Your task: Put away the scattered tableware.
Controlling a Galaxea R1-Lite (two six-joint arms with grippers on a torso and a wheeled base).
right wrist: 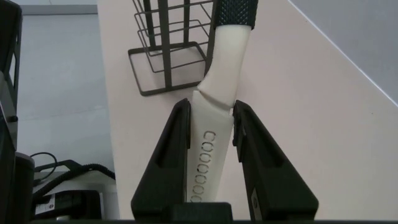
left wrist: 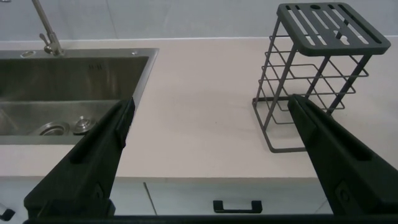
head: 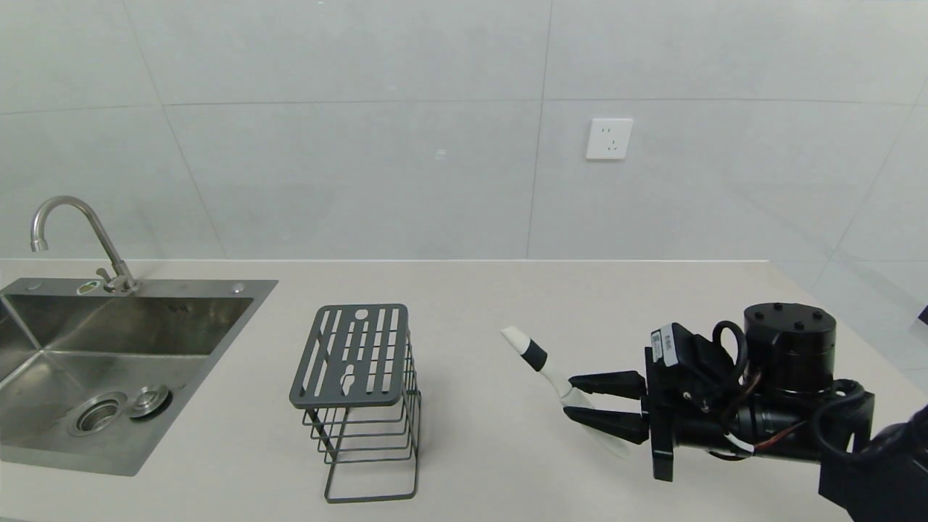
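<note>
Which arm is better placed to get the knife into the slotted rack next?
Right, most likely. The right gripper is shut on the white knife, with the rack to its left. The left gripper is open and empty, off the counter's front edge.

White knife [head: 553,375] with black band, dark grey rack [head: 341,397], beige counter [head: 500,457]

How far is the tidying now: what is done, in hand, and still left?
Done: nothing seems stored yet; the slotted rack looks empty. In hand: the right gripper is shut on a white knife, to the rack's right. Remaining: putting that knife into the rack. The left gripper is open and empty.
</note>
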